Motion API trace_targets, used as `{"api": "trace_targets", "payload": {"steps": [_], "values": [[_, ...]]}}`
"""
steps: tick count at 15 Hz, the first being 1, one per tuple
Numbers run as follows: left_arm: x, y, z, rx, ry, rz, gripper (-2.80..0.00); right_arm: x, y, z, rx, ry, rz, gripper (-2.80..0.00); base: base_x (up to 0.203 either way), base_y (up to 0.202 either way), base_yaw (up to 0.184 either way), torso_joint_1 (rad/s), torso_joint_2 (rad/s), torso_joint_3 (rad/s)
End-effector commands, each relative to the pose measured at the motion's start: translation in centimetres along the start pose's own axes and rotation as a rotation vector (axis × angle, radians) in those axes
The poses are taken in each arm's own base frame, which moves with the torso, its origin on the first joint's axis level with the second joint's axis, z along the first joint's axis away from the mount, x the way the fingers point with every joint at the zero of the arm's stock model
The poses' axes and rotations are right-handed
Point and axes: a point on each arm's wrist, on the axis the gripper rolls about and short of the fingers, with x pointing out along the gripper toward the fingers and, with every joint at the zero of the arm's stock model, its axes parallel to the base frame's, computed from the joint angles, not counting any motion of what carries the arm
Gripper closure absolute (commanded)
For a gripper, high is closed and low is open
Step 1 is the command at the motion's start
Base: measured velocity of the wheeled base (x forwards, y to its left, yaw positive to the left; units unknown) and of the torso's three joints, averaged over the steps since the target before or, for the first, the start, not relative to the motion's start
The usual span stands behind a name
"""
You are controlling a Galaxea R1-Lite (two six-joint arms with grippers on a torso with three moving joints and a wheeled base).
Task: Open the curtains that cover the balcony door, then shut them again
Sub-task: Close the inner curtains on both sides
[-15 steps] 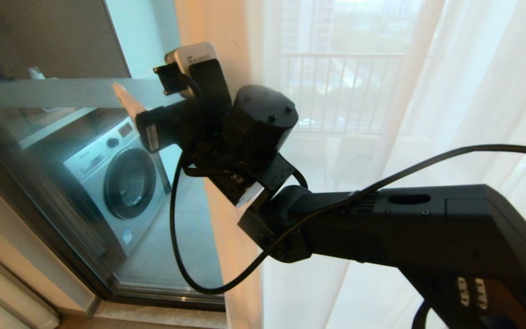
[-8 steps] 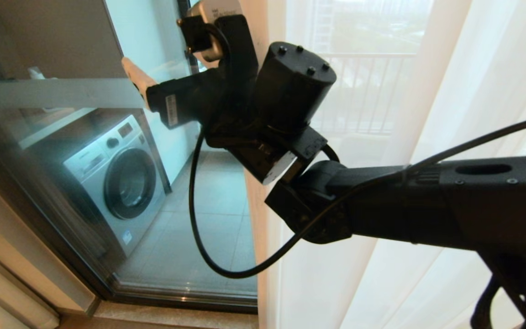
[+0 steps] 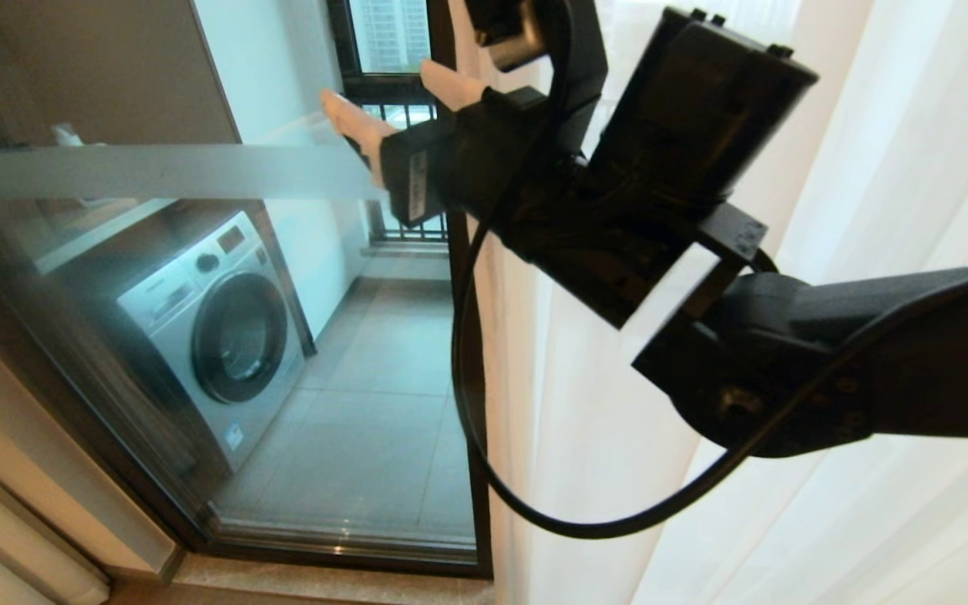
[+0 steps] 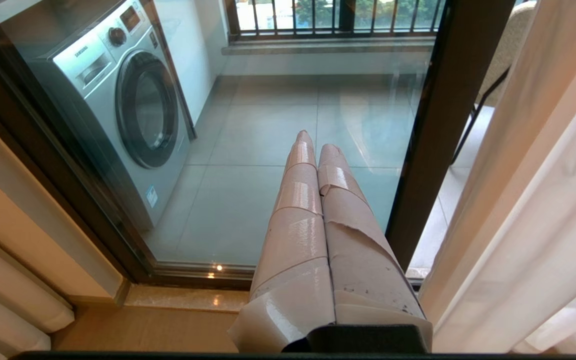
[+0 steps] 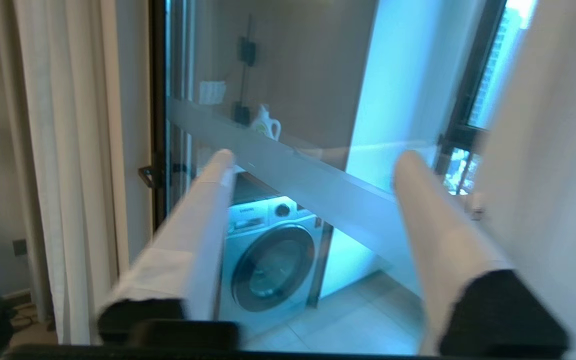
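Head view: the curtains (image 3: 786, 168) hang bunched right of the exposed balcony door (image 3: 299, 378); opening looks partly done, closing remains. Right gripper (image 3: 400, 105) is spread, holding nothing.
Left wrist view: left gripper (image 4: 313, 140) is clenched, empty.
Right wrist view: glass lies ahead.

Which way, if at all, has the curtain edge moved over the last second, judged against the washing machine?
Yes. The curtain edge has slid rightward, away from the washing machine, uncovering more of the balcony door.

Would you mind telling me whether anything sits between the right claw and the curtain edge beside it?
Nothing visible does. The right claw is open and empty in front of the door glass, with the curtain edge just beside it.
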Motion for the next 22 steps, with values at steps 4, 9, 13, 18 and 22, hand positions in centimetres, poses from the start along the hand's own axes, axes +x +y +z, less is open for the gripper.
{"api": "trace_targets", "payload": {"steps": [4,9,13,18,22], "values": [[0.0,0.0,0.0,0.0,0.001,0.001,0.0,-5.7,-2.4,3.4,-0.016,0.048,-0.034,0.0,0.0,0.0,0.0,0.0,0.0,0.0],[0.0,0.0,0.0,0.0,0.001,0.001,0.0,-13.6,-4.4,3.2,-0.046,0.188,-0.096,0.0,0.0,0.0,0.0,0.0,0.0,0.0],[0.0,0.0,0.0,0.0,0.001,0.001,0.0,-21.1,-5.4,2.3,-0.07,0.316,-0.167,0.0,0.0,0.0,0.0,0.0,0.0,0.0],[0.0,0.0,0.0,0.0,0.001,0.001,0.0,-28.7,-7.0,1.0,-0.113,0.486,-0.353,0.0,0.0,0.0,0.0,0.0,0.0,0.0],[0.0,0.0,0.0,0.0,0.001,0.001,0.0,-33.2,-8.2,0.5,-0.148,0.608,-0.583,0.0,0.0,0.0,0.0,0.0,0.0,0.0]]}}
